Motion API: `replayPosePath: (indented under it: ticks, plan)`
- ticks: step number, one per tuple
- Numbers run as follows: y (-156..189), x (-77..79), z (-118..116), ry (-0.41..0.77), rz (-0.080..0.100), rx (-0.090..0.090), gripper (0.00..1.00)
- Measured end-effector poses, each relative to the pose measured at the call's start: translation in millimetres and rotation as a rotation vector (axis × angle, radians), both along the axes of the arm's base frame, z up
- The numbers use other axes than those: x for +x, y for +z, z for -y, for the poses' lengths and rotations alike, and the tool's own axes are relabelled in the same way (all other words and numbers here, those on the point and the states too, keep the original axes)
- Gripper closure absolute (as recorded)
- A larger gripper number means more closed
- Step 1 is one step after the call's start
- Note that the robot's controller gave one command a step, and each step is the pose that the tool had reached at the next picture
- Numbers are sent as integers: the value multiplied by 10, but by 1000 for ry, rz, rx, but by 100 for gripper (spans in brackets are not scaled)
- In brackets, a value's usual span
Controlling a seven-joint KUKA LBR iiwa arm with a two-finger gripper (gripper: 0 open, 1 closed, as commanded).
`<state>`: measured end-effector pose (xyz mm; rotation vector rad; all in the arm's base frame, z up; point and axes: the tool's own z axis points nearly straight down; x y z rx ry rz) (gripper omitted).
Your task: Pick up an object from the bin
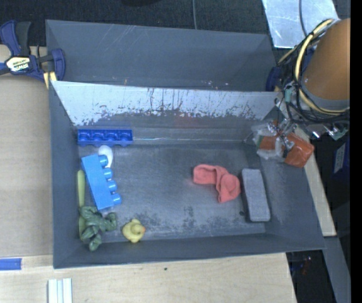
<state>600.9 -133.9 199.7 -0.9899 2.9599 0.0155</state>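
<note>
The gripper hangs at the far right corner of the bin; open or closed, I cannot tell. The orange-brown pieces there are its own fingers.

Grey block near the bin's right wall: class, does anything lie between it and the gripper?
Nothing visible does. The gripper sits by the right rear corner; only bare bin floor separates it from the grey block. The pink cloth lies at the block's left, off that line.
</note>
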Motion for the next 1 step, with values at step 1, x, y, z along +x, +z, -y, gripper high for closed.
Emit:
replayPosePath:
  ticks: [1]
  plan:
    - [366,23,15,-1,7,-1,100]
